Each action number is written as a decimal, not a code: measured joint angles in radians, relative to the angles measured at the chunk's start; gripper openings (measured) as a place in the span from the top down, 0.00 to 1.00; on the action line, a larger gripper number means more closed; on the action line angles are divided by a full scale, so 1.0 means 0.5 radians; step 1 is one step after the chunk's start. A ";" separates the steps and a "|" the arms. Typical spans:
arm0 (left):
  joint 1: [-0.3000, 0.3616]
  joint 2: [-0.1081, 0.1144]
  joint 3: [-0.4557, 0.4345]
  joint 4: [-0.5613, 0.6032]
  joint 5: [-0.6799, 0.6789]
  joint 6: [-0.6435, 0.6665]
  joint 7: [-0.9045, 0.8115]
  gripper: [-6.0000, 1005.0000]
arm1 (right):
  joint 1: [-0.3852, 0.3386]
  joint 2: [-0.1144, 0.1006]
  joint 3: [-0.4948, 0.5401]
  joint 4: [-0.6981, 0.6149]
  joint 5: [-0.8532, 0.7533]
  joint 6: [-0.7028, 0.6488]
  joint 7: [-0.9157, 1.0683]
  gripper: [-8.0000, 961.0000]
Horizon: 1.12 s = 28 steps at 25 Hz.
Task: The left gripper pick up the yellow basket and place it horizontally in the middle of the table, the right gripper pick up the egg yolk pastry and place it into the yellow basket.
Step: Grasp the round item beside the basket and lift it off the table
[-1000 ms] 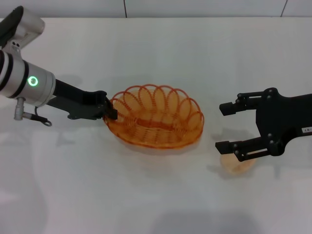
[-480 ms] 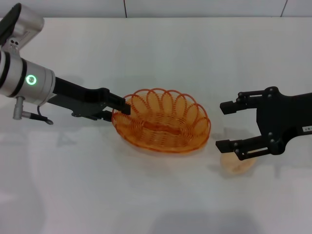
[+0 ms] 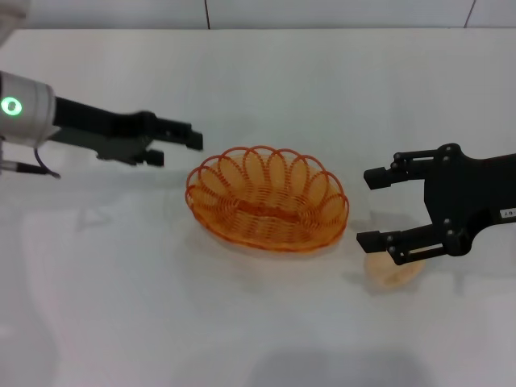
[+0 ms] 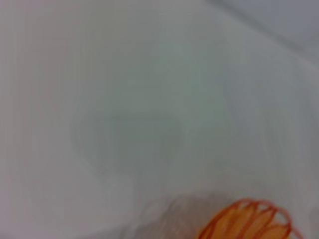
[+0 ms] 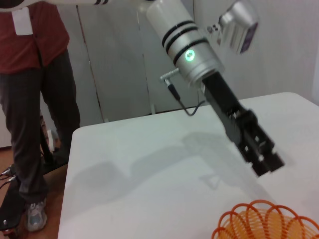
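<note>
The orange basket (image 3: 268, 201) lies flat and empty in the middle of the white table (image 3: 258, 81). Its rim also shows in the left wrist view (image 4: 249, 221) and the right wrist view (image 5: 269, 221). My left gripper (image 3: 181, 148) is open and empty, just to the left of the basket and clear of its rim; it also shows in the right wrist view (image 5: 262, 157). My right gripper (image 3: 373, 208) is open, to the right of the basket. The egg yolk pastry (image 3: 393, 272) sits on the table just under its lower finger, partly hidden.
A person (image 5: 35, 99) in a red top stands beyond the table's far left corner in the right wrist view. The table's edge (image 5: 70, 164) runs near them. A grey wall lies behind the table.
My left gripper carried the basket a little to the right, let it go, and drew back up and to the left. The basket now rests on the table. The right arm has not moved.
</note>
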 joint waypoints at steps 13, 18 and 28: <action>0.135 0.047 0.002 0.101 -0.462 0.016 0.784 0.11 | 0.001 0.000 -0.002 0.052 -0.122 0.075 0.114 0.17; 0.178 0.049 0.008 0.188 -0.473 0.043 1.025 0.11 | 0.009 0.000 -0.009 0.056 -0.225 0.120 0.161 0.17; 0.175 0.049 0.114 0.292 -0.443 0.281 1.447 0.11 | 0.157 0.003 -0.043 0.128 -0.549 0.158 0.322 0.17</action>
